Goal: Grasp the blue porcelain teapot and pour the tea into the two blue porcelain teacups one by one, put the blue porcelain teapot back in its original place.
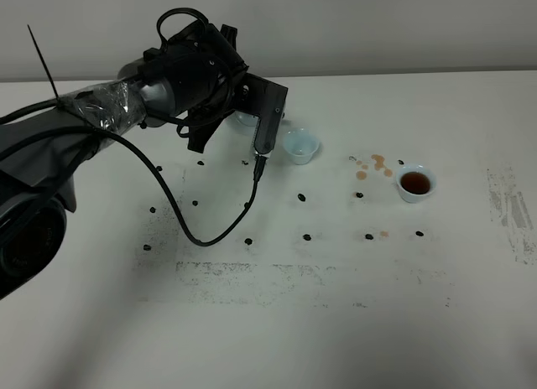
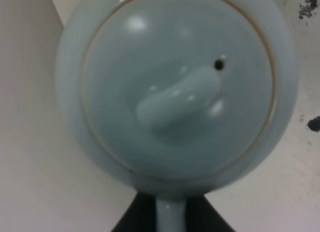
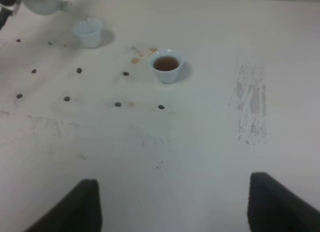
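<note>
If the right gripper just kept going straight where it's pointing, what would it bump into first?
Probably the bare table. The open right gripper points across empty tabletop; the teacup with tea sits farther along that line, though depth is hard to judge from the wrist view.

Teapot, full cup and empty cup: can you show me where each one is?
teapot [image 2: 175, 92], left wrist view, on its lid beside the knob.
full cup [image 1: 415, 183], high view, on the brown tea inside it.
empty cup [image 1: 299, 145], high view, on its pale inside.
</note>
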Robot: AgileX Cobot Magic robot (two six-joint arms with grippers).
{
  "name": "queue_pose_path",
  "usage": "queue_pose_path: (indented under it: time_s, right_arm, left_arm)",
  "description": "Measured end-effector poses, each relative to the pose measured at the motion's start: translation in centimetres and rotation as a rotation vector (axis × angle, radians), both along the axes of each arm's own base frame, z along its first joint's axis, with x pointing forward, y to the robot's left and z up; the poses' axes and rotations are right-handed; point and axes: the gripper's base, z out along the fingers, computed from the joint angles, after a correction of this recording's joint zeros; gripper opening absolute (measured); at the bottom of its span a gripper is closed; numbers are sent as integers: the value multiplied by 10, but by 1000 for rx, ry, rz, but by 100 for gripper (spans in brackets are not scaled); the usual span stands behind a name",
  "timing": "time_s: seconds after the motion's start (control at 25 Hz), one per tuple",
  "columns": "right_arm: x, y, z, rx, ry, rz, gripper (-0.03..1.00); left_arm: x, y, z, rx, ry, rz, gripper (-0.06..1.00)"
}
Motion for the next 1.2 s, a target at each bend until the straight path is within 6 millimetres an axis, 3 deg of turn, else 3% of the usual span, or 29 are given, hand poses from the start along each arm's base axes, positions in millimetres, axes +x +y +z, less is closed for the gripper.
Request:
queue_pose_path:
  time_s: [0.32,1.2]
  right_arm:
    - [0,0,0,0,0,0,59]
    - [0,0,0,0,0,0,59]
  left_arm:
    - [1,-4,-15,24,4,6,4]
    - [-2,-18,-9,95,-92,-43,4]
